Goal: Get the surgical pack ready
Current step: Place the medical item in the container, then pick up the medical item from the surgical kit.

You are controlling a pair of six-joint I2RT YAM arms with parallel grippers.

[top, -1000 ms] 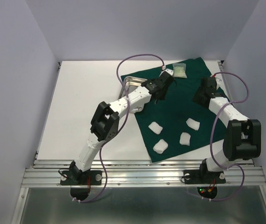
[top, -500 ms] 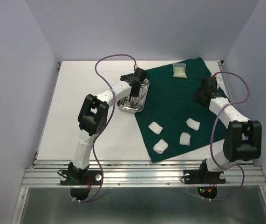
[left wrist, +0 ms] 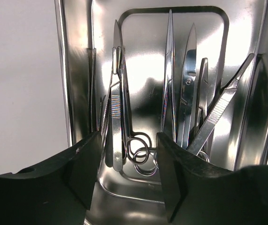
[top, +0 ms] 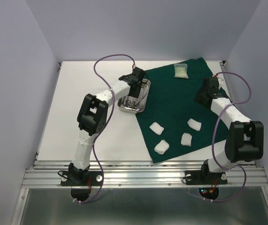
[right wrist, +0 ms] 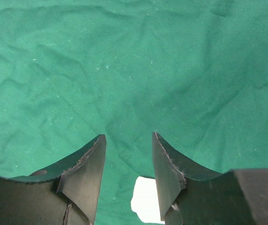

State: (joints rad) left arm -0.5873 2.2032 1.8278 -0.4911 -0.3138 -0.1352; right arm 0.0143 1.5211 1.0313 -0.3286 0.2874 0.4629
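While the right pincer [right wrist: 127,137] gapes empty over the drape [right wrist: 124,61], the left pincer [left wrist: 128,137] gapes empty over the tray [left wrist: 76,61]

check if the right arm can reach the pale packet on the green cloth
Probably yes. The packet lies on the drape not far from the right gripper, only bare cloth between them. Its jaws stand apart and empty, and the left gripper is off over the tray.
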